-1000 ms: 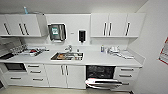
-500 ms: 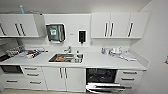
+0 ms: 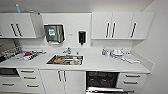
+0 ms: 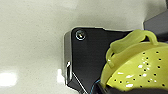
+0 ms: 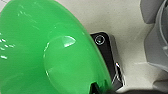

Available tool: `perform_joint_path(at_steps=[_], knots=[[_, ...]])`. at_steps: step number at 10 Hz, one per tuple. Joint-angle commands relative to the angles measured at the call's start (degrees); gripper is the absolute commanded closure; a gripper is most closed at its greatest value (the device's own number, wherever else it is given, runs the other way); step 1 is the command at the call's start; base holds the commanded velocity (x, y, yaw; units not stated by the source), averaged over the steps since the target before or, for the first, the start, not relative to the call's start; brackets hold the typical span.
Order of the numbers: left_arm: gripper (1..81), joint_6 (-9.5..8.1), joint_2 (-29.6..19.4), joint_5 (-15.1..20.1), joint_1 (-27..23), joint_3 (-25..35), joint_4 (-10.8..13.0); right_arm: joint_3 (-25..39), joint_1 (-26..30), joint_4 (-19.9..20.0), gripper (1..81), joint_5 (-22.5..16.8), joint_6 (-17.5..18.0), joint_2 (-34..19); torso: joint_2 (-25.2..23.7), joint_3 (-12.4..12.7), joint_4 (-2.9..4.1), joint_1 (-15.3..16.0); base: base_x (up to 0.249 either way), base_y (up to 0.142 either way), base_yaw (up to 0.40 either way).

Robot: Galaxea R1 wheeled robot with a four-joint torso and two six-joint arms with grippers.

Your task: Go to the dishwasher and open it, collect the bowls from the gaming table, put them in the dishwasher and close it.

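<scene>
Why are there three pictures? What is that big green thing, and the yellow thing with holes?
A wheeled robot with two arms took them all at once. One camera sits high on it and sees a kitchen: a white counter, a sink with things in it, and a dishwasher with its door open. The other two cameras sit on the robot's wrists. The left one looks at a yellow-green bowl with little holes. The right one looks at a bright green bowl. Each bowl seems to be carried by that arm, over the pale floor.

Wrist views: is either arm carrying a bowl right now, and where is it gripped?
Each appears to carry one. The pale yellow-green perforated bowl is at the lower right of the left wrist view; the bright green bowl fills the right wrist view. Both seem held at the rim, but the fingers cannot be made out.
</scene>
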Motion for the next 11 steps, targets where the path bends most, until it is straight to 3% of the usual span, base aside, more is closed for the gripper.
perform_joint_path(at_steps=[1,11], knots=[[81.1,0.13,-1.8,2.4,-1.1,-0.3,0.3,0.5,1.5,-0.7,81.1,-3.7,-0.3,-2.4,0.0,0.0,0.0,0.0,0.169,0.0,0.0],[81.1,0.13,-1.8,2.4,-1.1,-0.3,0.6,0.5,1.5,-0.7,81.1,-3.7,-0.3,-2.3,-0.1,0.0,0.0,-0.1,0.169,0.0,0.0]])
